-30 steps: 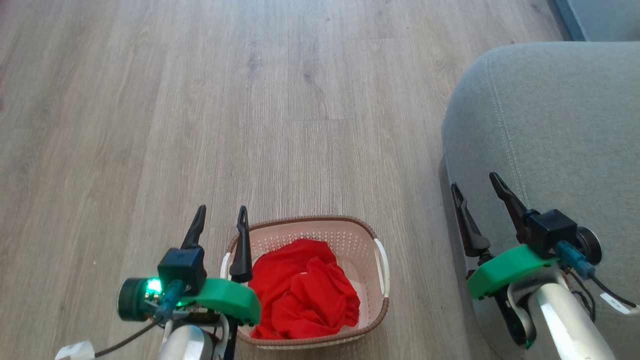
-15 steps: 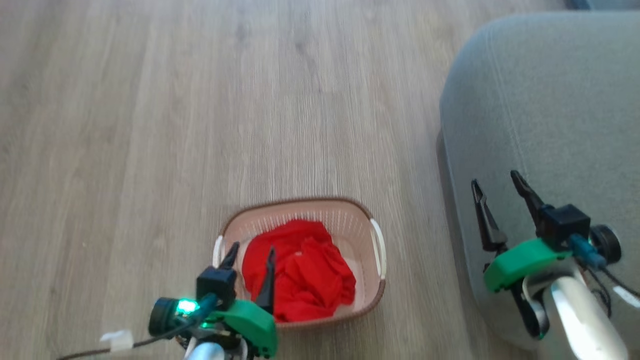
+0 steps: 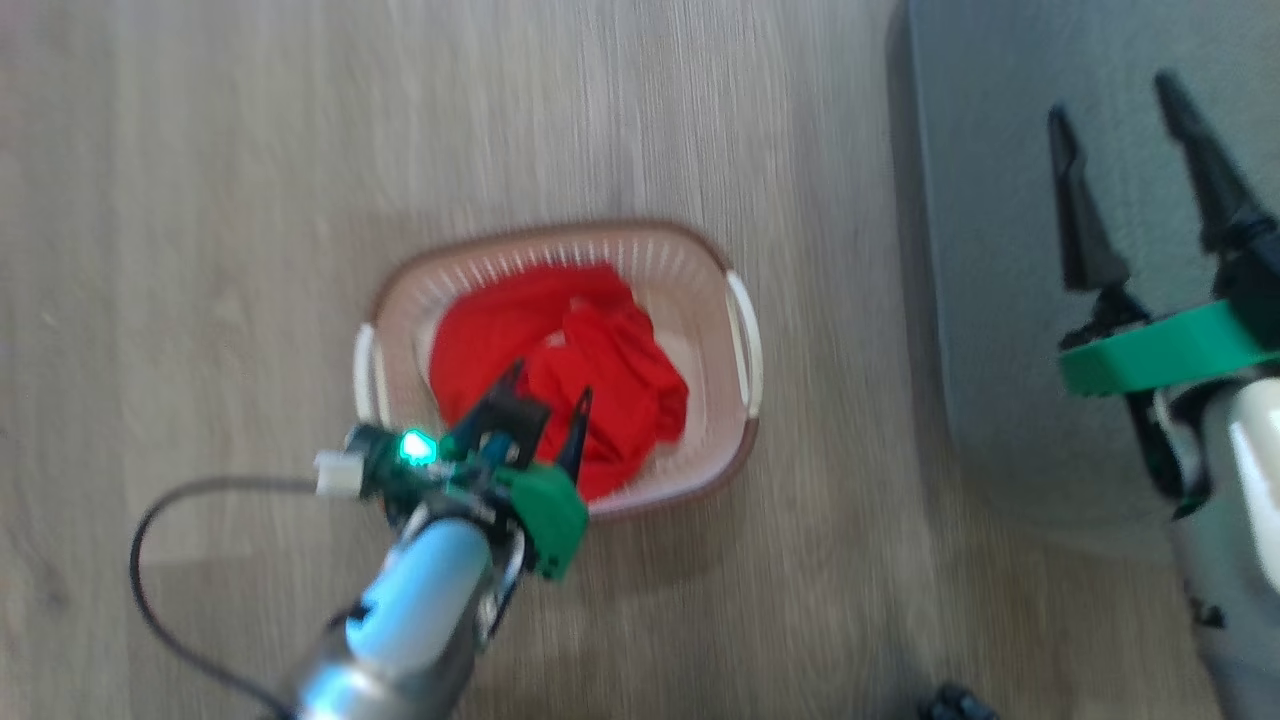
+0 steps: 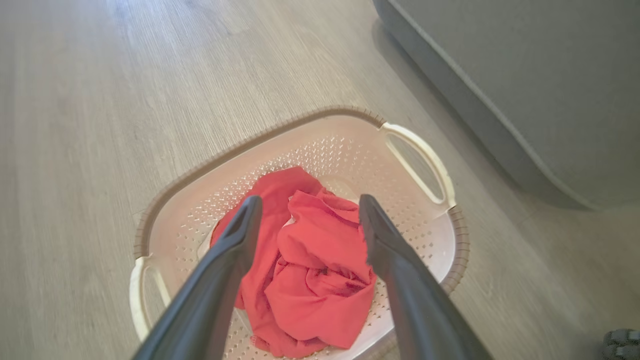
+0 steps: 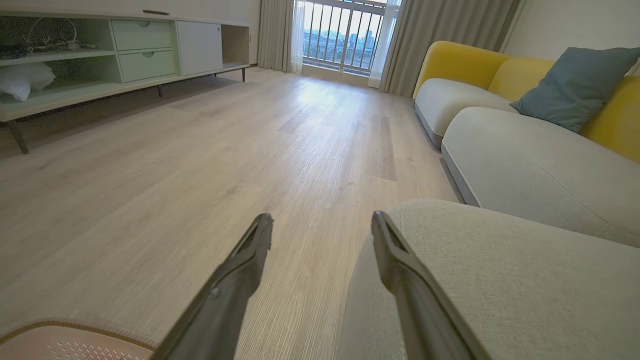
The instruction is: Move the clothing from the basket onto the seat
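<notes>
Pale wood-plank flooring carries the small cream perforated plastic basket with a brown braided rim. In the blurred head view, the bright red crumpled fabric clothing lies heaped inside the basket; where one garment ends and the next begins cannot be made out. The left gripper hovers over the basket's near side, fingers spread, empty. Right of the basket, the right gripper hangs over the grey upholstered seat, fingers apart, its arm cut off by the frame. The left wrist view shows soft folds with a small pale patch between them. In the right wrist view, the basket is cut to one corner.
</notes>
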{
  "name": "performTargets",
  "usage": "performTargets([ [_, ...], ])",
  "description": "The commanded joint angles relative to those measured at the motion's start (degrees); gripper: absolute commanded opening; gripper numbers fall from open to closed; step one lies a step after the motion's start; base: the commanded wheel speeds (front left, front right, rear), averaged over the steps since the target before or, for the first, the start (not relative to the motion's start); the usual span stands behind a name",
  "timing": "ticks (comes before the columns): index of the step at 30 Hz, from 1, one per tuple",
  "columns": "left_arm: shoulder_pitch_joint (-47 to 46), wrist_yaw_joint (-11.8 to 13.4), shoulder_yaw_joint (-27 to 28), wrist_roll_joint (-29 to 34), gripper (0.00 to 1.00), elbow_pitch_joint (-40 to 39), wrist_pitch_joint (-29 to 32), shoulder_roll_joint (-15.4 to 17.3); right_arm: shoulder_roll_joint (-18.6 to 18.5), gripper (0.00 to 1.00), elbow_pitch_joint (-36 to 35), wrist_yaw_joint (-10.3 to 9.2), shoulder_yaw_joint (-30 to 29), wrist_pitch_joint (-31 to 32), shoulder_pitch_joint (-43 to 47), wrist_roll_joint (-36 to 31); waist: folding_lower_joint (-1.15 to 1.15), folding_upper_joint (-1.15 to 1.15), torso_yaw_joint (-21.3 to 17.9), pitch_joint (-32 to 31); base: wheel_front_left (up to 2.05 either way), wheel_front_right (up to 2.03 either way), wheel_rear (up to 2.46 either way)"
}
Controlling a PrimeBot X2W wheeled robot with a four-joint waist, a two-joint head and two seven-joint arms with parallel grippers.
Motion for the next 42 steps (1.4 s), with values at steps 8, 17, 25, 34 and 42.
performTargets([
  [8, -12.9, -0.6, -8.7, -0.8, 1.0, 13.9, -0.7, 0.1, -3.2, 1.0, -9.0, 0.0, 1.3, -0.5, -2.1, -0.6, -0.02, 0.0, -3.8, 17.4, 0.0, 0.0, 0.0],
  [17, -23.0, -0.8, -19.6, -3.1, 1.0, 22.6, 5.5, 0.1, -2.8, 1.0, -14.3, 0.0, 2.6, -0.5, -2.8, -1.6, -0.02, 0.0, -6.4, 24.3, 0.0, 0.0, 0.0],
  [25, -29.5, 0.7, -24.2, -3.6, 1.0, 28.5, 14.2, 0.1, -0.8, 1.0, -16.6, 0.0, 3.7, -0.5, -3.5, -1.4, -0.02, 0.0, -8.8, 29.0, 0.0, 0.0, 0.0],
  [34, -33.0, -1.3, -26.7, -4.0, 1.0, 31.5, 21.2, 0.1, 1.0, 1.0, -16.7, 0.0, 5.3, -0.5, -3.4, -2.1, -0.02, 0.0, -11.0, 31.7, 0.0, 0.0, 0.0],
  [42, -33.4, -3.8, -27.3, -5.1, 0.0, 32.3, 24.0, 0.1, 2.0, 1.0, -16.6, 0.0, 5.1, -0.5, -3.5, -2.2, -0.02, 0.0, -11.9, 32.1, 0.0, 0.0, 0.0],
])
